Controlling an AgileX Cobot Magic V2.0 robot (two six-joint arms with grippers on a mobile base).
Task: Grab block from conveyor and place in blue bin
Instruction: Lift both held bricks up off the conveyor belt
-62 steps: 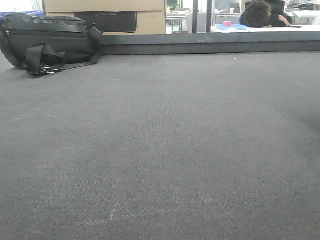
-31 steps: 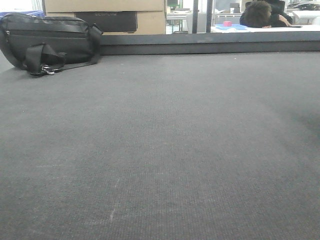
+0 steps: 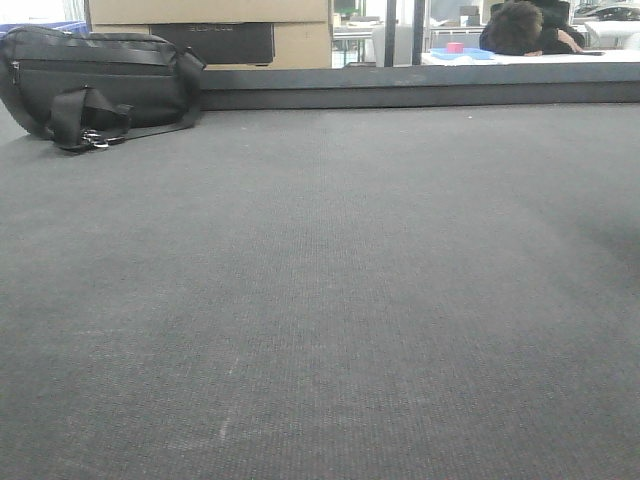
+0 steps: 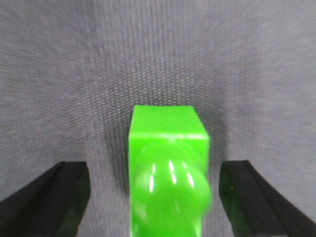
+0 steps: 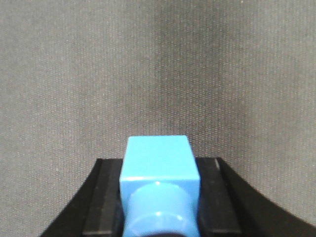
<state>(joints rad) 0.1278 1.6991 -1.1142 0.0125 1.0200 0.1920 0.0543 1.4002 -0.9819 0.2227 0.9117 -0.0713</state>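
In the left wrist view a bright green block [image 4: 165,148] stands on the dark grey conveyor belt [image 4: 158,54]. My left gripper [image 4: 155,200] is open around it, with a gap between the block and each black finger [image 4: 52,197]. In the right wrist view my right gripper [image 5: 158,197] is shut on a light blue block [image 5: 158,160], its black pads [image 5: 101,197] pressed against both sides, above the belt [image 5: 158,64]. Neither gripper nor either block shows in the front view. The blue bin is out of view.
The conveyor belt [image 3: 330,300] fills the front view, ending at a dark rail [image 3: 420,88]. A black bag [image 3: 95,85] lies at its far left. Cardboard boxes [image 3: 210,25] stand behind. A person [image 3: 525,28] leans on a far white table.
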